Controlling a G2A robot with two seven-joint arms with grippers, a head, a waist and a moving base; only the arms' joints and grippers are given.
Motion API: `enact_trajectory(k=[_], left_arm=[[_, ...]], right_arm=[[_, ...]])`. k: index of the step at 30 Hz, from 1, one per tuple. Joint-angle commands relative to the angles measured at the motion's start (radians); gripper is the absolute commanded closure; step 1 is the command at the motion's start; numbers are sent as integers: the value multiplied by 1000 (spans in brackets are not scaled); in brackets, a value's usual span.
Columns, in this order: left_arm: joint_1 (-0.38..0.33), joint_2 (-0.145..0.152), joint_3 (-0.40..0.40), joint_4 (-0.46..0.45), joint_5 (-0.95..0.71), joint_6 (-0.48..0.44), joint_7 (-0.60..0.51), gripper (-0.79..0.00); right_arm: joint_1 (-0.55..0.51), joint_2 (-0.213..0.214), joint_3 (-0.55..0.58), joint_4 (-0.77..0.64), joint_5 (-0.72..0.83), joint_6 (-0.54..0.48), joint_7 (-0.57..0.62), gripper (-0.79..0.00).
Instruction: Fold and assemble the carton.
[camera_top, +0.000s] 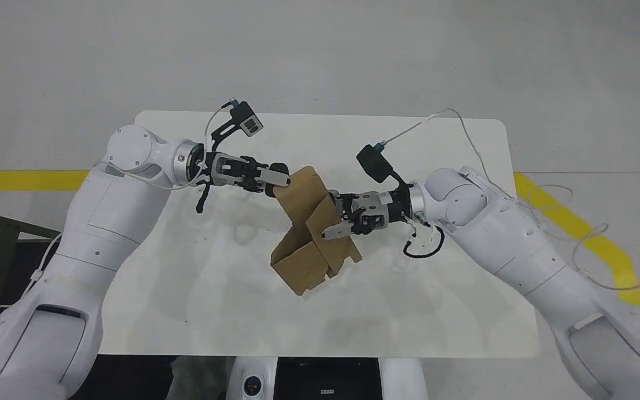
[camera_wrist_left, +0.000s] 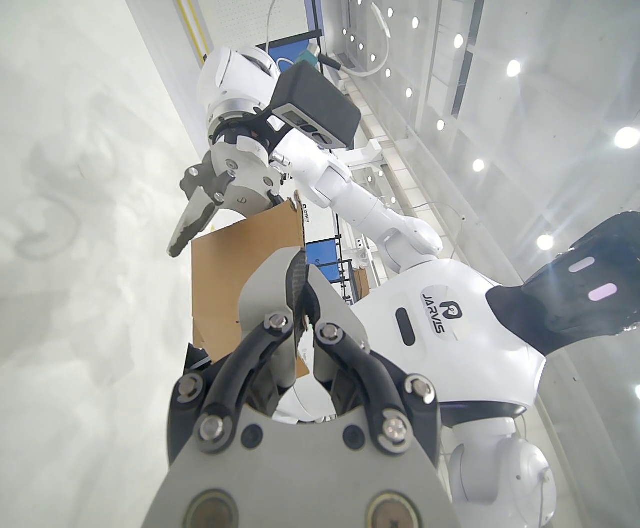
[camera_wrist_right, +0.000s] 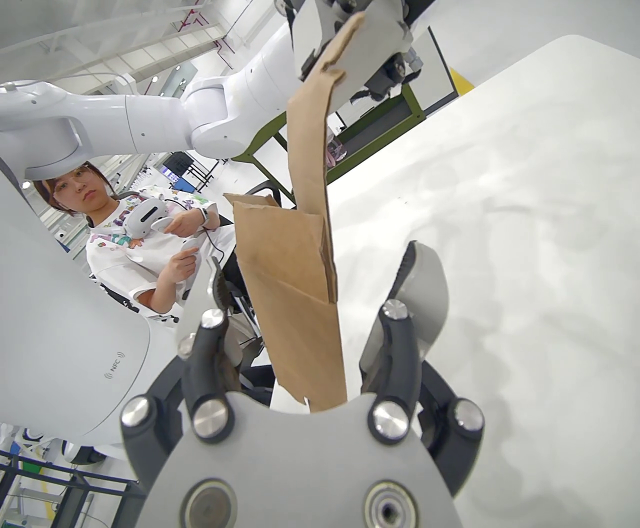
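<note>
1. Brown card sits clamped in the left tool (camera_wrist_left: 301, 266). Its two fingers (camera_wrist_left: 265, 295) are closed flat against either face of a panel edge, with nothing between them but the sheet itself.
2. That panel is the upper, far end of the carton (camera_top: 305, 235). In the top view the left tool meets it from the robot's left side, at the corner nearest that arm.
3. On the other side, the right tool (camera_wrist_right: 314, 255) is spread wide. One finger (camera_wrist_right: 425, 285) stands on the bench side of a hanging panel and the other stands on the opposite side. Neither pad presses the card.
4. The hanging panel passes between those two fingers and runs down toward the tool's base, where its torn-looking lower edge ends just beside the metal plate.
5. Seen from above, the right tool comes in from the robot's right and straddles a flap near the carton's middle. The carton lies between the two tools.
6. The carton is only partly opened. Its creased panels stand at angles to one another, its nearer portion forms an open sleeve, and loose flaps stick out toward the right arm.
7. It hangs tilted over the middle of the white bench (camera_top: 180, 300), with its upper end raised in the left tool. Whether its lower end touches the bench top I cannot tell.
</note>
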Motion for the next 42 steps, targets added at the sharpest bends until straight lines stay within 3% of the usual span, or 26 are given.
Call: enact_trajectory(k=[1, 5, 12, 17, 19, 24, 25, 26, 27, 28, 33, 42], left_arm=[[-2, 3, 5, 0, -7, 0, 0, 0], [-7, 8, 10, -2, -7, 0, 0, 0], [-2, 14, 11, -20, -10, 0, 0, 0], [3, 19, 3, -34, -11, 0, 0, 0], [5, 21, -1, -39, -9, 0, 0, 0], [8, 24, -12, -50, 3, 0, 0, 0], [9, 25, -15, -52, 6, 0, 0, -89], [10, 25, -20, -54, 9, -1, 1, -376], [11, 25, -24, -55, 13, -4, 4, -754], [12, 25, -28, -56, 18, -7, 7, -785], [6, 26, -46, -44, 85, -61, 61, -785], [31, 42, -88, -36, 291, -276, 276, -785]], right_arm=[[2, -1, -10, -4, 9, 0, 0, -468], [10, -3, -27, -5, 12, 0, 0, -366], [18, -7, -50, -8, 24, 0, 0, -280], [23, -10, -63, -5, 32, 0, 0, -126], [25, -12, -68, -3, 34, 0, 0, -9], [28, -15, -72, 2, 42, 0, 0, 0], [28, -15, -73, 2, 44, 0, 0, 0], [28, -16, -73, 2, 46, 0, 0, 0], [28, -16, -73, 3, 46, 0, 0, 0], [28, -16, -72, 3, 48, 0, 0, 0], [23, -17, -64, 7, 57, 0, 0, 0], [-12, -31, 38, 111, 105, 0, -4, 0]])
